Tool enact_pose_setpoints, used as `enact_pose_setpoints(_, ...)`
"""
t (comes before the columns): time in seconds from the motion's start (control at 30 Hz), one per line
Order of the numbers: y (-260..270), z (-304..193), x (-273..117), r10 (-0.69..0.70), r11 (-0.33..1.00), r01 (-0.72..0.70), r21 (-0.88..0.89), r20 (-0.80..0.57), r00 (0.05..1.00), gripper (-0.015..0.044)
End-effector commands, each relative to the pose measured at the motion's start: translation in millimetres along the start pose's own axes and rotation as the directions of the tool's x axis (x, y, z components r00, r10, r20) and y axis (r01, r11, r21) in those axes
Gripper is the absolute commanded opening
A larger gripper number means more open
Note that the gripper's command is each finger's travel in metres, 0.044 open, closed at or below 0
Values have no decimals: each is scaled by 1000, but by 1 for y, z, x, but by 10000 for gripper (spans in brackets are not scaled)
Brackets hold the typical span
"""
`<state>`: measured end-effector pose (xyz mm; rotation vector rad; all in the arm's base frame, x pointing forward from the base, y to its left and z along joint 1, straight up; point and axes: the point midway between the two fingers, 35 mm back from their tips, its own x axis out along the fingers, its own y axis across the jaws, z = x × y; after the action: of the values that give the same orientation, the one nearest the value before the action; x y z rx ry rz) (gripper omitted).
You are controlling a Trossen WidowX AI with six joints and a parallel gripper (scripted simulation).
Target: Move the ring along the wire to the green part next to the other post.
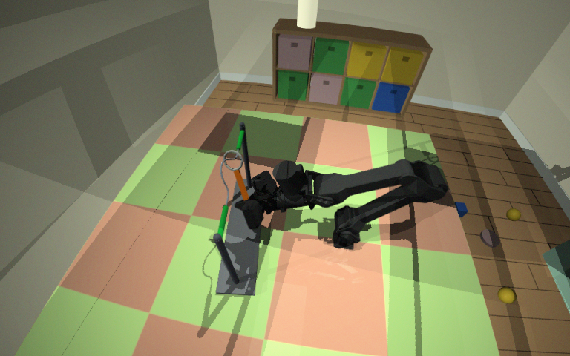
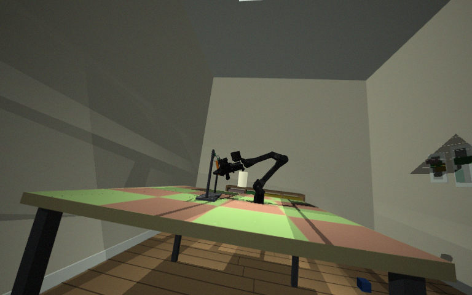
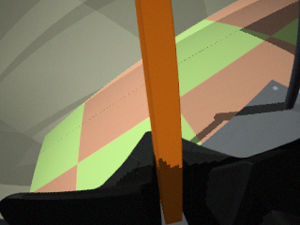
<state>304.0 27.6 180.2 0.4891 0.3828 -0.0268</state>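
My gripper is shut on the lower end of the orange handle. The grey ring is at the handle's upper end, beside the far post, just below the far green part. It appears to be around the thin grey wire; whether it touches the wire cannot be told. The near green part joins the near post. The ring is out of the wrist view.
The posts stand on a dark grey base plate on the checkered table. In the top view, the arm reaches in from the right, with the gripper over the plate's far half. A shelf with coloured bins stands beyond the table.
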Motion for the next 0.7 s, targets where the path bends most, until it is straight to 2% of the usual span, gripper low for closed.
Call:
enact_pose_setpoints(0.0,16,5,-9,-12,996,15,84,-31,999,-150)
enact_pose_setpoints(0.27,39,9,-11,-27,979,35,203,-46,999,-150)
enact_pose_setpoints(0.67,54,13,-11,-33,974,43,223,-46,998,-150)
